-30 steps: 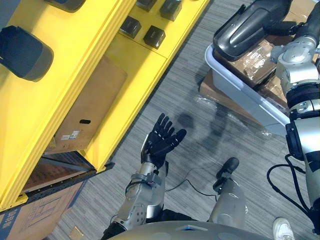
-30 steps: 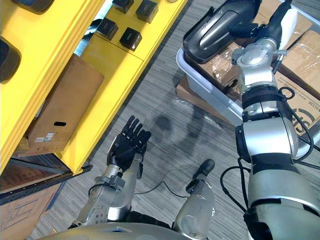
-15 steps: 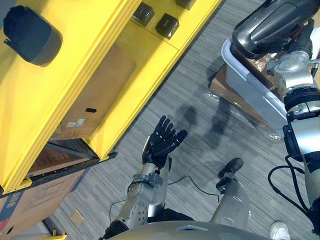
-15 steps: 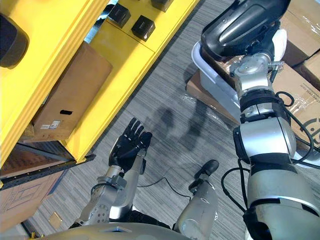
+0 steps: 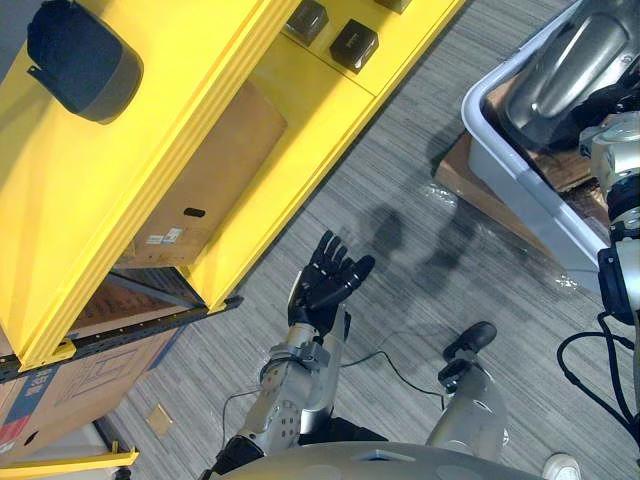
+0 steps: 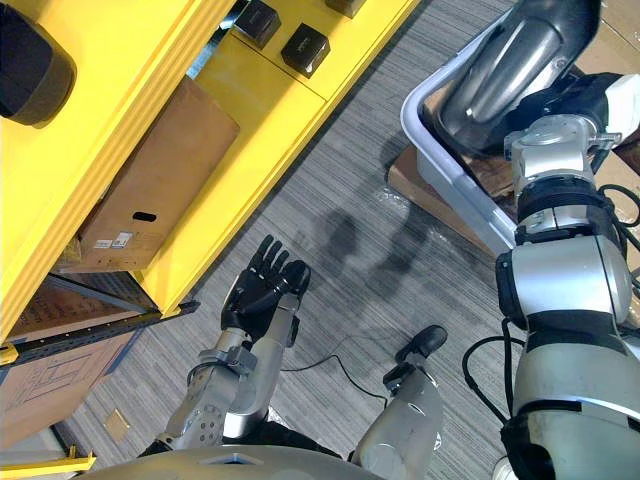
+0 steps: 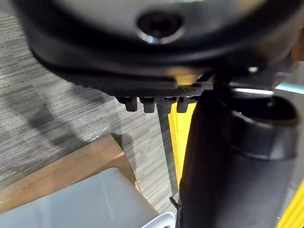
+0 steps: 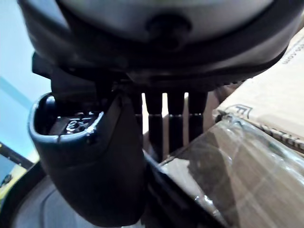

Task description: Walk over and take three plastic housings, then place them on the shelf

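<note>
A dark plastic housing (image 6: 510,55) stands tilted in the grey bin (image 6: 440,150) at the right, its glossy hollow side showing. My right hand (image 6: 578,92), with a white cover on its back, sits at the housing's near end; in the right wrist view its fingers (image 8: 173,121) curl over the housing's dark edge (image 8: 166,202), with the thumb opposite. Another dark housing (image 5: 85,60) lies on the yellow shelf (image 5: 190,110) at the upper left. My left hand (image 5: 325,285) hangs open over the carpet, palm up and holding nothing.
Two small black boxes (image 5: 354,45) sit on a lower yellow shelf board. A cardboard box (image 5: 205,185) is stored under the shelf. Wrapped cardboard boxes (image 8: 247,161) lie in and beside the bin. Grey carpet (image 5: 400,200) stretches between shelf and bin.
The whole picture has shifted with the camera. My right hand's fingers have curled in on the housing, which has tipped up and now shows its hollow side. The left hand is unchanged.
</note>
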### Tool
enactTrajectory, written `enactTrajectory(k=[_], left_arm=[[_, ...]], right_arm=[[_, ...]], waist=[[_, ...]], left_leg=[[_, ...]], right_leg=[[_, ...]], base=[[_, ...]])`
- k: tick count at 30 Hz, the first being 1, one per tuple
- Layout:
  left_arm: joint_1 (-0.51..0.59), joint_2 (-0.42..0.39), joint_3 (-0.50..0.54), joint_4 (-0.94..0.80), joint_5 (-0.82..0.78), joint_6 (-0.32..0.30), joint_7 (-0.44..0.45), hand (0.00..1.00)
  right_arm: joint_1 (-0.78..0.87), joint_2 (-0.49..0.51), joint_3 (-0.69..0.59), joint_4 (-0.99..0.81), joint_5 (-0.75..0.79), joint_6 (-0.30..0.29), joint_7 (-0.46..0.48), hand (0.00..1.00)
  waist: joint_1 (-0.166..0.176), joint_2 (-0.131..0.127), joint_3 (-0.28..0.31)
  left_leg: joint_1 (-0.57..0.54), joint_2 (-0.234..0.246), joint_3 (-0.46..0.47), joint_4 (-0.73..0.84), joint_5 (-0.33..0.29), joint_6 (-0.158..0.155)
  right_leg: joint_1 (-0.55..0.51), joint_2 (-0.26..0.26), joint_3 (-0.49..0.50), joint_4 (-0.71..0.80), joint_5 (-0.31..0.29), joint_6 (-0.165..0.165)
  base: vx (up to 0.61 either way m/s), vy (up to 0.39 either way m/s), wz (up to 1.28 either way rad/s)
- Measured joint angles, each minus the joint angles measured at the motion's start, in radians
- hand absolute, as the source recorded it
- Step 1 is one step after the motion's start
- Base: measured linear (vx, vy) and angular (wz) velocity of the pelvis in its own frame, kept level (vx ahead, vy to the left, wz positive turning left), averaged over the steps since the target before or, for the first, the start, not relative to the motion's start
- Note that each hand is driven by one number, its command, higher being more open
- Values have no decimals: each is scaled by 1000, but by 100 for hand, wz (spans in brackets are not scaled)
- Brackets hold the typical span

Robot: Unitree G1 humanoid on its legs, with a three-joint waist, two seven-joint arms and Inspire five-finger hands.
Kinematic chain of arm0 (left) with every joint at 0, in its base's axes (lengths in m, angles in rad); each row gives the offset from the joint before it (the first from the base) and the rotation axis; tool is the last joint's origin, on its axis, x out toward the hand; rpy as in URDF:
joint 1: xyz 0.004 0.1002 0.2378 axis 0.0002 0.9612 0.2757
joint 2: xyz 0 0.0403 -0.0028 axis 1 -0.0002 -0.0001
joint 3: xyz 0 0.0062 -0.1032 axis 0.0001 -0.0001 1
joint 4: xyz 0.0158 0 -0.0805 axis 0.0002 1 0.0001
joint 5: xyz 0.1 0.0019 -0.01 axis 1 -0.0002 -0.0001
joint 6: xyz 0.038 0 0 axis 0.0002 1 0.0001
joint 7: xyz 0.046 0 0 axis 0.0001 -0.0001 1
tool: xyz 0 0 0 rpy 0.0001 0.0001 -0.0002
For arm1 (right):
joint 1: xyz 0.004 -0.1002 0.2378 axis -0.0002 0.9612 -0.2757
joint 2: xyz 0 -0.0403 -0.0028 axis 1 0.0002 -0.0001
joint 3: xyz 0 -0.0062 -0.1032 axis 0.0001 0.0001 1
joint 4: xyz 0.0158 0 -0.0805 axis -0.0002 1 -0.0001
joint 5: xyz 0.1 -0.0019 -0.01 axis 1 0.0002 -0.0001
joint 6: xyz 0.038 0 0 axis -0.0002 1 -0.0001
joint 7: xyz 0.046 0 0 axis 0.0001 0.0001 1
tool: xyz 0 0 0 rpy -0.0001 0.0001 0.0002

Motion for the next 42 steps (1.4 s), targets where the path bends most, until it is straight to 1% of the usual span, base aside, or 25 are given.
enactTrajectory(k=[4, 7, 9, 14, 18, 21, 22, 23, 24, 26, 27, 28, 29, 31, 33, 35, 37, 38, 39, 40, 41, 42], left_arm=[[1, 1, 2, -3, 0, 0, 3, 100], [4, 1, 2, -4, 2, 0, 3, 100], [13, 5, 6, -6, 2, 0, 3, 100], [59, 9, 30, -16, 2, 0, 3, 100], [109, 41, 45, -89, 2, 0, -4, 100], [113, 48, 65, -120, 3, -1, -12, 100], [113, 50, 79, -129, 4, -8, -24, 100], [113, 51, 83, -129, 5, -12, -29, 100], [114, 55, 87, -130, 5, -13, -36, 100], [122, 80, 99, -151, 7, -13, -42, 100], [126, 89, 117, -173, 19, -14, -51, 100], [122, 98, 133, -188, 43, -14, -54, 100], [113, 114, 147, -211, 60, -13, -56, 100], [101, 127, 169, -251, 80, -13, -59, 100], [76, 137, 180, -288, 80, 3, -60, 100], [41, 148, 196, -324, 72, 36, -63, 100], [-26, 151, 200, -323, 1, 117, -79, 100], [-49, 152, 199, -317, -17, 140, -80, 100], [-83, 155, 193, -295, -41, 182, -80, 100], [-123, 153, 181, -252, -70, 222, -85, 100], [-131, 153, 179, -243, -82, 233, -87, 100], [-189, 144, 156, -168, -136, 289, -93, 100]], right_arm=[[-22, -4, -5, 12, 14, 8, -24, 0], [-50, -4, -12, 40, 23, 33, -32, 0], [-50, -5, -18, 63, 24, 37, -44, 0], [-56, -17, -32, 100, 18, 38, -49, 0], [-72, -27, -31, 139, -50, 38, -51, 0], [-77, -65, -29, 139, -72, 19, -52, 0], [-78, -82, -21, 139, -109, -7, -53, 0], [-79, -90, -15, 139, -125, -18, -53, 0], [-82, -104, -7, 139, -163, -45, -53, 0], [-86, -105, 2, 134, -210, -86, -60, 0], [-86, -107, 9, 120, -237, -118, -63, 0], [-86, -107, 10, 93, -258, -129, -71, 0], [-86, -107, 12, 50, -285, -148, -84, 0], [-85, -107, 29, -30, -300, -174, -104, 0], [-83, -106, 30, -104, -342, -200, -111, 0], [-63, -95, 30, -182, -391, -224, -111, 0], [-12, -70, 28, -276, -461, -262, -111, 0], [2, -55, 27, -295, -476, -270, -111, 0], [32, -17, 27, -322, -494, -290, -110, 0], [68, 20, 27, -345, -524, -308, -108, 0], [75, 26, 27, -348, -531, -312, -108, 0], [111, 71, 27, -374, -568, -325, -101, 0]], waist=[[-5, 2, -2], [-8, 4, -3], [-12, 4, -3], [-33, 3, -3], [-65, 1, -1], [-74, -2, 2], [-76, -8, 6], [-78, -9, 6], [-82, -10, 7], [-98, -25, 17], [-109, -36, 25], [-114, -47, 32], [-126, -60, 41], [-139, -74, 48], [-153, -80, 51], [-162, -96, 50], [-169, -127, 41], [-172, -139, 37], [-187, -164, 23], [-193, -190, 7], [-195, -194, 5], [-214, -219, -9]], left_leg=[[12, 2, 5, 0, -1, 0], [22, 2, 6, 0, -2, 0], [33, 2, 7, -2, -3, 0], [47, 3, 9, -10, -3, 0], [49, 5, 14, -11, -3, -1], [51, 14, 18, -11, -4, -2], [54, 23, 20, -12, -4, -3], [57, 25, 21, -14, -4, -4], [62, 29, 25, -14, -5, -5], [82, 40, 35, -19, -7, -8], [91, 47, 35, -20, -10, -11], [102, 55, 43, -24, -11, -13], [118, 63, 49, -34, -10, -16], [139, 76, 60, -46, -9, -20], [168, 88, 67, -67, -5, -27], [202, 101, 80, -89, 0, -33], [245, 118, 105, -111, 1, -36], [258, 121, 115, -119, 2, -37], [275, 124, 128, -127, 3, -38], [298, 127, 146, -140, 3, -39], [303, 127, 149, -143, 3, -39], [329, 127, 164, -157, 4, -39]], right_leg=[[10, 0, -1, 0, -2, -1], [17, 0, -1, 1, -3, -3], [28, -1, -1, 0, -3, -3], [36, 0, 0, -3, -2, -2], [42, 4, 1, -16, 4, 3], [44, 13, 3, -23, 8, 2], [44, 22, 5, -24, 9, 1], [46, 24, 5, -24, 9, 1], [51, 29, 7, -26, 9, 0], [67, 41, 12, -37, 10, -2], [78, 49, 11, -41, 10, -3], [82, 57, 18, -46, 11, -5], [92, 67, 22, -57, 12, -7], [108, 81, 26, -75, 17, -12], [131, 95, 27, -91, 21, -15], [153, 111, 31, -103, 23, -18], [173, 126, 45, -109, 24, -19], [177, 129, 50, -110, 24, -19], [187, 133, 55, -117, 24, -19], [197, 138, 66, -128, 24, -19], [200, 139, 68, -130, 24, -19], [218, 142, 76, -145, 25, -18]], base=[[0, 0, 0], [-42, -2, -1], [-34, 2, 0], [-12, 1, -1], [2, -2, -2], [-1, -22, -7], [-7, -34, -9], [-8, -48, -11], [-4, -38, -12], [-1, -39, -13], [-3, -33, -14], [-13, -57, -19], [-11, -49, -20], [-7, -47, -16], [20, -45, -14], [41, -46, -17], [60, -44, -23], [82, -29, -21], [85, -17, -26], [84, -15, -22], [69, -7, -23], [54, 4, -15]])
